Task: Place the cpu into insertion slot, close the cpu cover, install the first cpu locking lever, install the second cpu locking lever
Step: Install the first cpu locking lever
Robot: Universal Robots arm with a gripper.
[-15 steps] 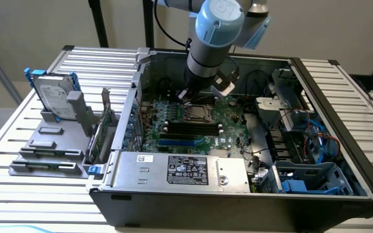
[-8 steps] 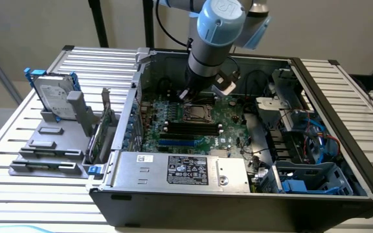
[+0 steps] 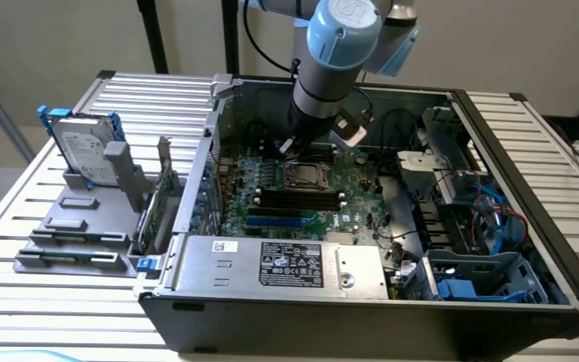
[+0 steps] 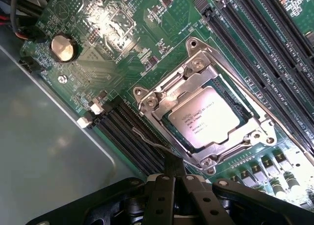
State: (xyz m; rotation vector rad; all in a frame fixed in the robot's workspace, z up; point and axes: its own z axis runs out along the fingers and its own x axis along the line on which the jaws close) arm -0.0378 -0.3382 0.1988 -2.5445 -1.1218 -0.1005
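The cpu [image 4: 206, 123], a pale silver square with printed text, lies in the insertion slot [image 4: 260, 132] on the green motherboard. The silvery cpu cover [image 4: 169, 95] is down over it, framing its edges. A thin wire locking lever [image 4: 147, 139] runs along the socket's side toward my fingertips. My gripper [image 4: 174, 165] is shut, its black fingers pressed together with the tip right at that lever's end, beside the socket's corner. In the exterior view the gripper [image 3: 295, 147] hangs just behind the socket [image 3: 304, 175] inside the open computer case.
Long black memory slots [image 4: 255, 43] flank the socket, with more [image 4: 132, 132] on the gripper's side. A coin battery [image 4: 64, 48] sits on the board. The power supply [image 3: 280, 264], drive cage [image 3: 481, 275] and case walls hem the board in. A hard drive [image 3: 84, 147] stands outside on the slatted table.
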